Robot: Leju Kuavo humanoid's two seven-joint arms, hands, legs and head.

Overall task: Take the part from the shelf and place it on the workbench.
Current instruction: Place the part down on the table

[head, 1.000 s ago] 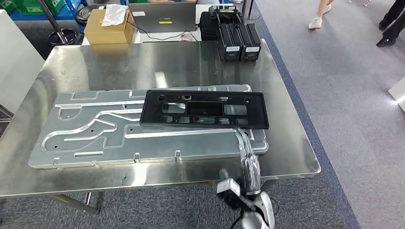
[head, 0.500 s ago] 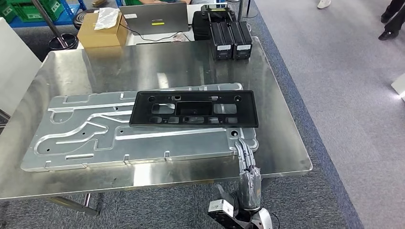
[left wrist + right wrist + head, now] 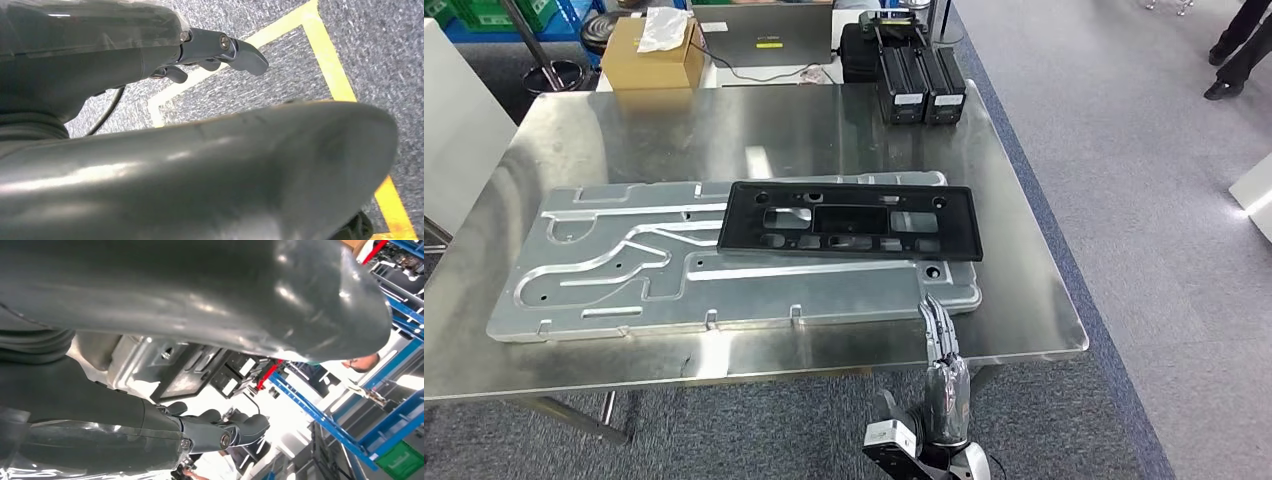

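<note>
The black rectangular part (image 3: 849,222), a frame with several cut-outs, lies flat on a large machined aluminium plate (image 3: 624,270) on the steel workbench (image 3: 1024,300). My right hand (image 3: 944,370) is at the bench's near edge. Its fingers (image 3: 937,320) stretch straight over the rim toward the plate's corner, a short way from the part, and hold nothing. In the right wrist view the right hand (image 3: 200,432) is empty, with the part (image 3: 185,375) beyond it. My left hand (image 3: 210,47) hangs over carpet with yellow tape lines, fingers loose and empty.
Two black battery boxes (image 3: 921,85) stand at the bench's far edge. Behind them are a laptop (image 3: 764,35) and a cardboard box (image 3: 652,55). A white panel (image 3: 454,130) stands at the left. A person's shoes (image 3: 1234,60) are at the far right. Blue shelving (image 3: 320,415) is in the right wrist view.
My right hand has drawn back a little at the bench's near edge. The part stays on the plate. The camera has shifted slightly.
</note>
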